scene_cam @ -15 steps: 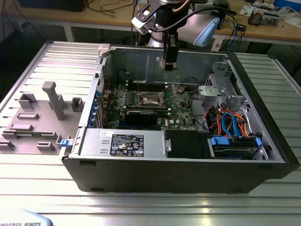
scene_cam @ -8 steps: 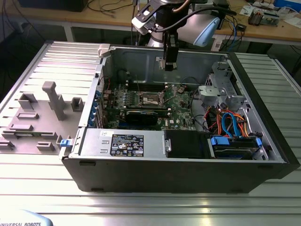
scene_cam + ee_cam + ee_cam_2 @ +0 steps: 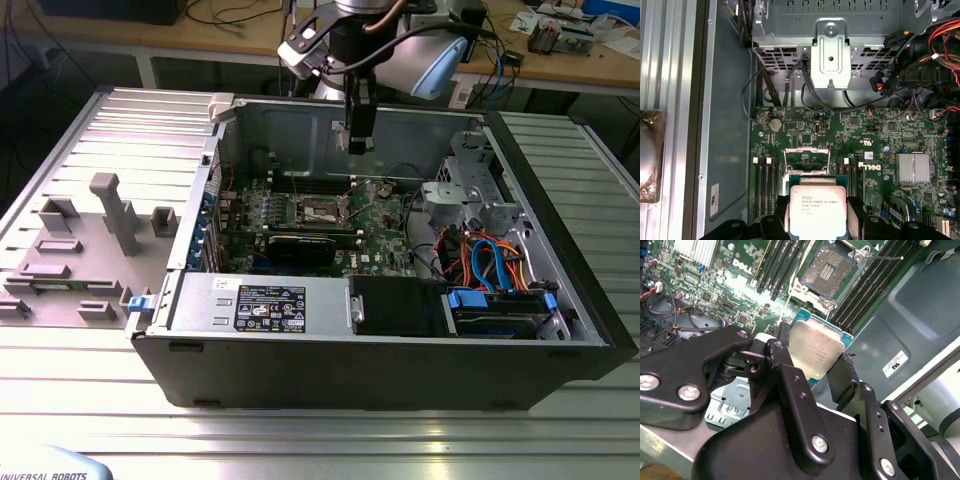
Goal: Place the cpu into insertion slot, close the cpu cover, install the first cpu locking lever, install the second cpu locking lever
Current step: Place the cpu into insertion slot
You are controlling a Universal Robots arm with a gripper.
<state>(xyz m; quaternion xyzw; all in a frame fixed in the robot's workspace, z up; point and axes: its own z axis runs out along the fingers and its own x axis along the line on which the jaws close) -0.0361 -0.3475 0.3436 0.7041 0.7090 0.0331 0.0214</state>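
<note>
My hand (image 3: 815,365) is clamped on the cpu (image 3: 817,347): in both wrist views its two black fingers (image 3: 782,357) press on opposite edges of the chip, silver-grey top facing the cameras. In the first wrist view the hand (image 3: 817,222) holds the cpu (image 3: 817,207) above the green motherboard (image 3: 875,135), clear of it. In the exterior view the hand (image 3: 360,130) hangs from the arm over the open computer case (image 3: 400,365), above the board, not down at it.

The insertion slot (image 3: 827,270) lies just beyond the chip in the second wrist view. Its dark centre is bare inside the shiny rim, and nothing is seated in it. In the exterior view the slot (image 3: 322,210) sits near the middle of the board, below the hand and toward the exterior view's left of it. In the first wrist view a thin metal frame, the cpu cover (image 3: 807,150), shows right beside the held chip. I cannot tell how far it is lifted.

Long memory slots (image 3: 780,265) flank the socket on both sides. A finned heat sink (image 3: 912,167) sits farther along the board. The case lies on its side on the ribbed metal desk (image 3: 300,445), with grey fixtures (image 3: 110,210) on the exterior view's left.
</note>
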